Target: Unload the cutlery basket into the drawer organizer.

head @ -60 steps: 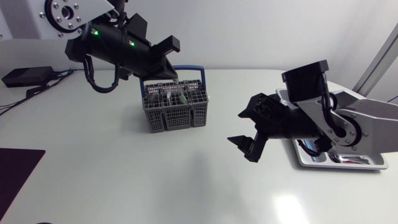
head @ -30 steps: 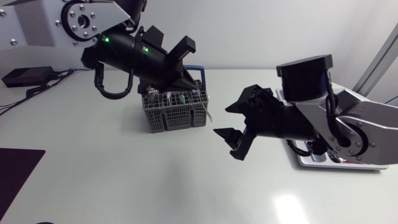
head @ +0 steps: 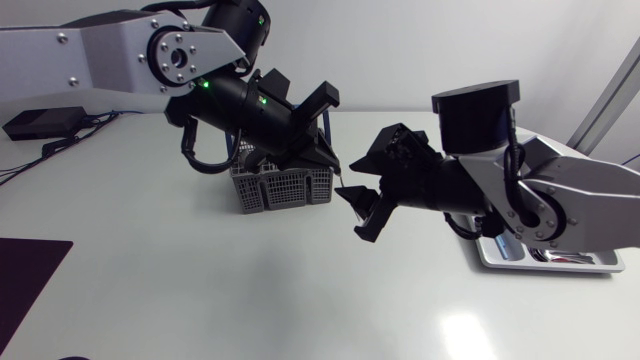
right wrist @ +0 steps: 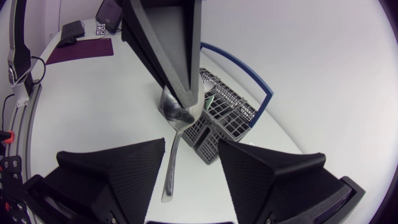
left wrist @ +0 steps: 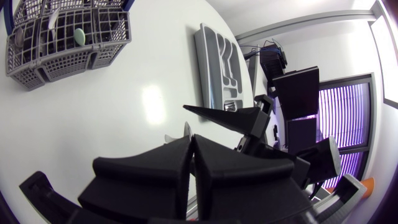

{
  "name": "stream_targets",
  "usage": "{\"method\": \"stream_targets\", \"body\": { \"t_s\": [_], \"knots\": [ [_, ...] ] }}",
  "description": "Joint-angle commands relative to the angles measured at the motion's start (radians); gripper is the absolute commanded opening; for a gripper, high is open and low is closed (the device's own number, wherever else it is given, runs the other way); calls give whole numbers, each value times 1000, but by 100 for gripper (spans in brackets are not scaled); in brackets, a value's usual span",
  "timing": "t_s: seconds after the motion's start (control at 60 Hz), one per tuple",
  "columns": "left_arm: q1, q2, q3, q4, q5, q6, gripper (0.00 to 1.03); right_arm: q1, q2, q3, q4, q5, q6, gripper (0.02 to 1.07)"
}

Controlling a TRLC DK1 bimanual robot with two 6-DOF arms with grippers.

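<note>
The left arm is reaching in from the left edge over the cutlery basket [head: 283,187], which is standing near the middle of the table [head: 200,290] toward its far side, with more cutlery showing in its compartments. The left pincer [head: 333,170] is hanging just past the basket's right-hand wall, its two fingers pressed together on the bowl of a spoon [right wrist: 171,165] whose handle is dangling freely above the table. The right pincer [head: 356,212] is pointing at the spoon from the right with its fingers spread wide, gripping nothing. In the right wrist view the handle is hanging in the gap between them, nearer one finger, and nothing is clamping it. This is looking like a hand-over in mid-air. To do it well, the right pincer should be centring on the handle below the bowl and closing well clear of the left fingers. The left pincer should be letting go only once that grip is firm, since a thin handle held at one end is likely to swing or twist. The drawer organizer [head: 590,266] is lying at the table's right side, close to the edge and largely covered by the right arm. The two pincers are crowding each other beside the basket, while the near half of the table is offering open room, so drawing back rightward and low seems the safer way out.
</note>
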Motion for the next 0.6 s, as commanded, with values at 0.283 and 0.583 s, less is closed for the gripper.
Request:
{"method": "stream_targets", "body": {
  "t_s": [0.283,0.583],
  "knots": [
    [-7,15,22,-8,32,-23,3,7,62,37,11,-7,28,26],
    [-8,7,17,-17,36,-25,3,7,76,51,0,-26,51,8]
  ]
}}
